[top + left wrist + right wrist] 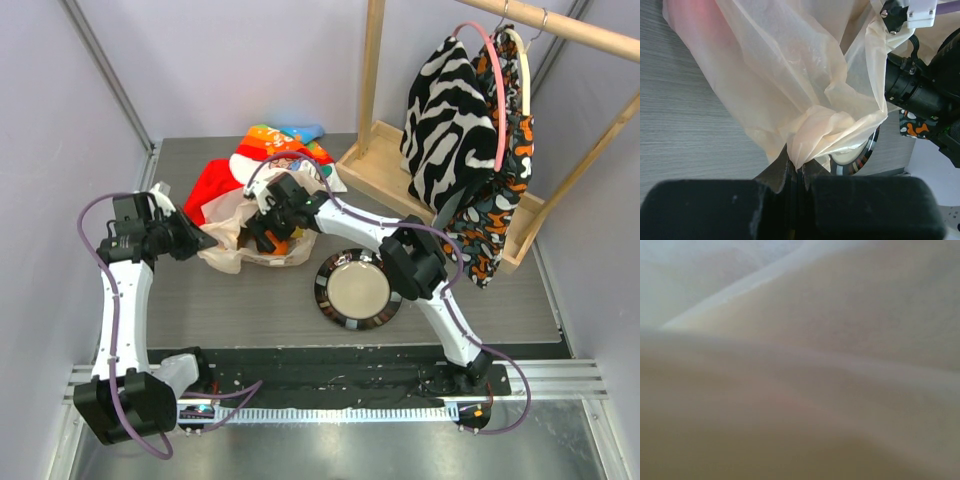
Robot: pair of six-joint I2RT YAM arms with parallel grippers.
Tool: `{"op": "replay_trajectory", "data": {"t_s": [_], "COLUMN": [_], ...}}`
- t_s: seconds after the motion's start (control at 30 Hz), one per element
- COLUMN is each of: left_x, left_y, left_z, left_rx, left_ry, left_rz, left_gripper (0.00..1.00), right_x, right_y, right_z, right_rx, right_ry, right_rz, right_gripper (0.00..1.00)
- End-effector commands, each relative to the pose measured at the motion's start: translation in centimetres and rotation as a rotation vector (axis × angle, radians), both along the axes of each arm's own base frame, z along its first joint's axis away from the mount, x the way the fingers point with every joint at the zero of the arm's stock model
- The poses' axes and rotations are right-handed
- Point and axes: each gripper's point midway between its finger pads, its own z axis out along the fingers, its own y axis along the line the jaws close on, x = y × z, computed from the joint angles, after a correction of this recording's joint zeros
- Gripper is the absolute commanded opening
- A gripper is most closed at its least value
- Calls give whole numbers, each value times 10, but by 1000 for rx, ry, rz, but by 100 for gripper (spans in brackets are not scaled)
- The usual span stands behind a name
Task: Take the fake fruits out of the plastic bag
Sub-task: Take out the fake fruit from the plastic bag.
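Reaching in is the step in hand. A fold of the plastic bag [790, 80] is clamped by the left gripper [796, 172]. The right gripper [268, 232] is sunk in the bag's mouth; it is parted wide, though its view shows only blurred film. An orange patch [288, 240] beside it is possibly one of the fake fruits, to be enclosed and lifted out next. None is seen on the nearby plate [324, 290].
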Motion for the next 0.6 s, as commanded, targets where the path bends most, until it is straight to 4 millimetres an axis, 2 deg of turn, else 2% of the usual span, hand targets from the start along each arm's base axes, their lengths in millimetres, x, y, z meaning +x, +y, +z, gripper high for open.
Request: {"op": "replay_trajectory", "data": {"t_s": [0.0,0.07,0.1,0.2,0.23,0.33,0.37,0.4,0.43,0.47,0.53,0.57], "left_x": [12,12,12,12,12,14,16,17,18,20,22,25], "left_y": [5,6,6,6,7,7,8,8,8,10,10,9], "left_z": [20,21,22,23,23,24,25,24,25,25,27,31], "left_rx": [26,30,33,41,41,46,48,48,52,58,58,52], "left_ry": [-82,-89,-93,-102,-102,-105,-109,-107,-113,-117,-124,-137], "left_rz": [-5,-1,-1,-4,-1,-9,-10,-12,-13,-10,-8,-16], "left_gripper": [1,1,1,1,1,0,0,0,0,0,0,0], "right_x": [-4,-9,-11,-8,-9,-14,-19,-23,-27,-37,-50,-64], "right_y": [-12,-17,-19,-18,-18,-21,-26,-30,-34,-40,-48,-58], "right_z": [4,5,4,40,62,109,147,156,174,208,223,240], "right_rx": [-49,-56,-62,-26,-2,41,95,113,136,196,240,271], "right_ry": [1,0,1,-65,-97,-172,-218,-233,-276,-331,-387,-444], "right_rz": [-5,-1,3,23,49,101,113,125,140,158,197,233], "right_gripper": [77,59,46,30,27,20,20,19,18,18,18,18]}}
